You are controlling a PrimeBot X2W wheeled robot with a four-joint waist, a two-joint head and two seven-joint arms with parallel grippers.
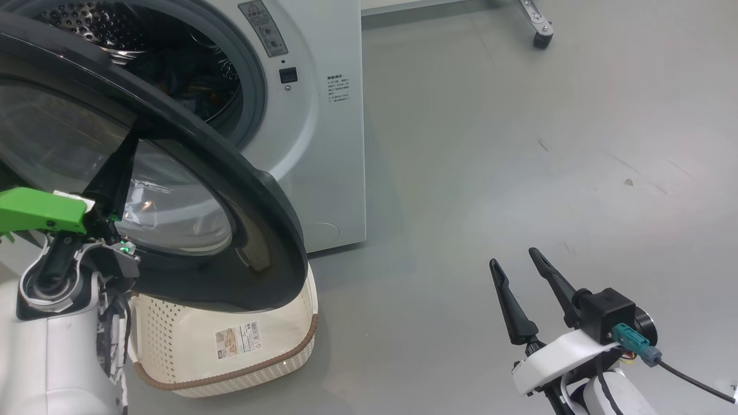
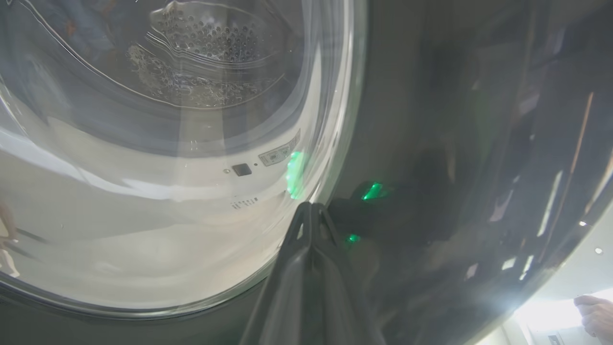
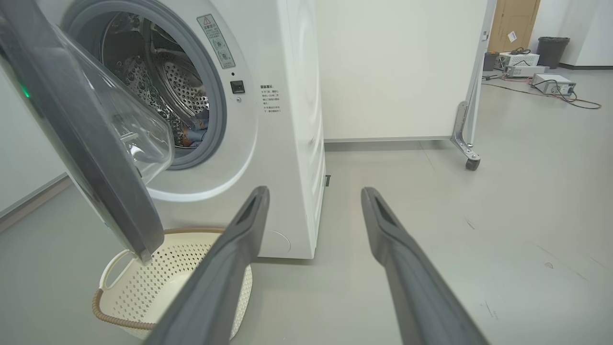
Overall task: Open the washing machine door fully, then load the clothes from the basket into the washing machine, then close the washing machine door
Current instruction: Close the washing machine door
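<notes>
The white washing machine [image 1: 331, 161] [image 3: 294, 143] stands at the upper left. Its door [image 1: 259, 230] [image 3: 86, 143], a black ring around bulging glass, hangs partly open over the basket. My left gripper [image 1: 134, 134] [image 2: 311, 207] is shut, its tips pressed on the door's outer face [image 2: 431, 120] where the glass meets the black ring. Blue clothes [image 3: 200, 129] lie low in the steel drum; in the head view they look dark [image 1: 196, 92]. The cream basket [image 1: 173, 328] [image 3: 139, 287] sits on the floor below the door with nothing showing inside. My right gripper [image 1: 513, 257] [image 3: 314, 191] hangs open over bare floor.
Grey floor stretches to the right of the machine. A white partition's caster [image 1: 542, 39] [image 3: 471, 163] stands behind it. Equipment boxes and cables [image 3: 550, 84] lie far off. A person's hand [image 2: 594, 314] shows past the door's edge in the left wrist view.
</notes>
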